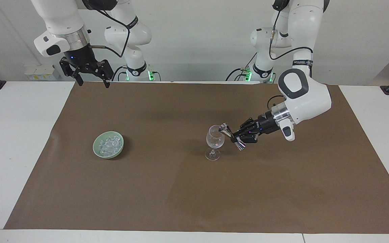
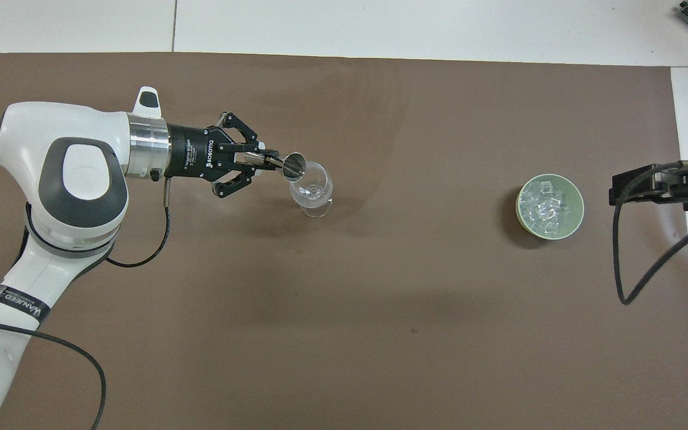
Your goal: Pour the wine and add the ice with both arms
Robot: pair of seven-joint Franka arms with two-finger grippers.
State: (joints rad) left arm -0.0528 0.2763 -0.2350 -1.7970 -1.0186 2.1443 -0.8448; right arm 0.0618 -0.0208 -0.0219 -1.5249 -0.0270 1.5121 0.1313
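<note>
Left claw (image 1: 232, 136) tips a metal jigger (image 1: 226, 130) over the wine glass (image 1: 214, 138).
Clamped on the jigger at the rim's 3 o'clock: keep its mouth inside, tilt slowly. Ice (image 1: 108, 144) sits in the green bowl (image 1: 96, 150) at 9 o'clock; right claw (image 1: 91, 81) waits, spread apart, at 11 o'clock.

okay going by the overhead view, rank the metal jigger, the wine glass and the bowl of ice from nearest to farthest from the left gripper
1. Metal jigger: clamped in the shut left gripper, tipped at the glass's rim.
2. Wine glass: standing on the brown mat, just under the jigger's mouth.
3. Green bowl of ice: toward the right arm's end, by the waiting, open right gripper.
</note>
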